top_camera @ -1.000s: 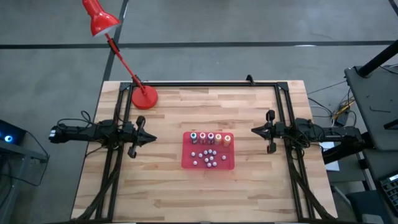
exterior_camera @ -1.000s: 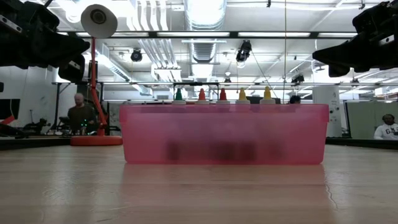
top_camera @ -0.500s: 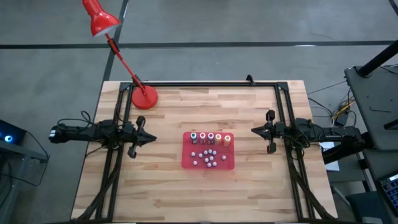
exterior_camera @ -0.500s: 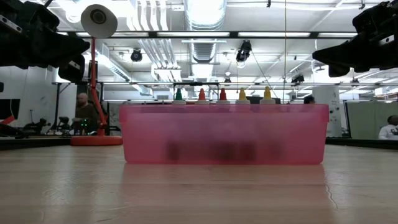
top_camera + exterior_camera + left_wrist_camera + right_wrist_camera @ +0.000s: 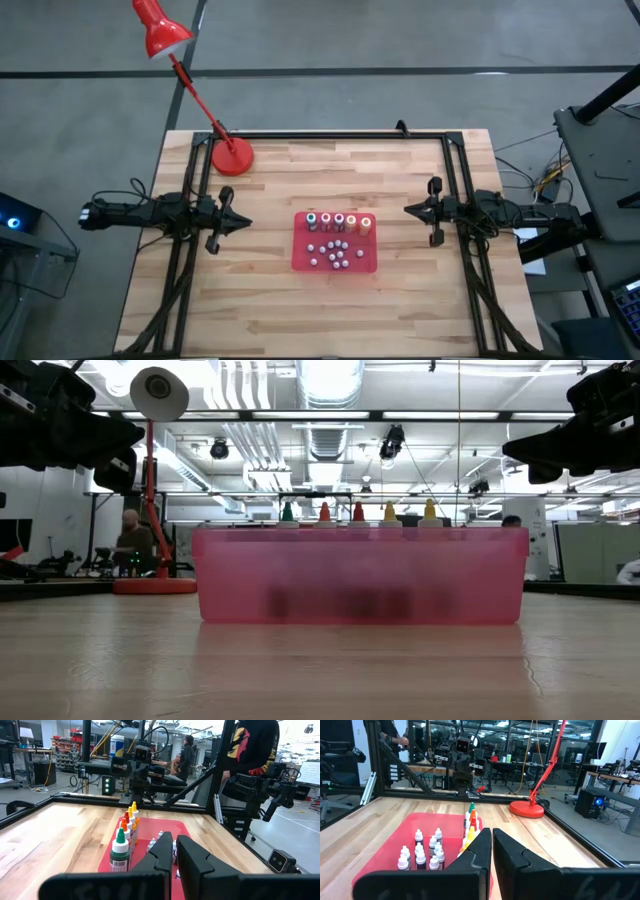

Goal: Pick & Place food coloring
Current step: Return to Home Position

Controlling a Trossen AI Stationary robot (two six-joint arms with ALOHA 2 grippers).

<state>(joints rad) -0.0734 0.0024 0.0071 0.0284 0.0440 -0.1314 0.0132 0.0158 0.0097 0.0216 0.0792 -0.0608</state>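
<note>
The food coloring (image 5: 338,222) is a row of several small upright bottles with green, red, pink, orange and yellow bodies. It stands along the far side of a red tray (image 5: 302,262) at the table's middle, and shows too in the low view (image 5: 357,513), the left wrist view (image 5: 120,855) and the right wrist view (image 5: 471,822). My left gripper (image 5: 248,223) hovers level, left of the tray, shut on nothing. On the tray's right my right gripper (image 5: 407,209) hovers level, shut too. Both point at the tray, well short of it.
Several smaller white-capped bottles (image 5: 422,852) stand in the tray's near half. A red desk lamp's base (image 5: 232,157) sits at the far left. Black frame rails (image 5: 330,135) run along the far, left and right sides. Bare wood (image 5: 330,315) lies before the tray. People move in the room behind.
</note>
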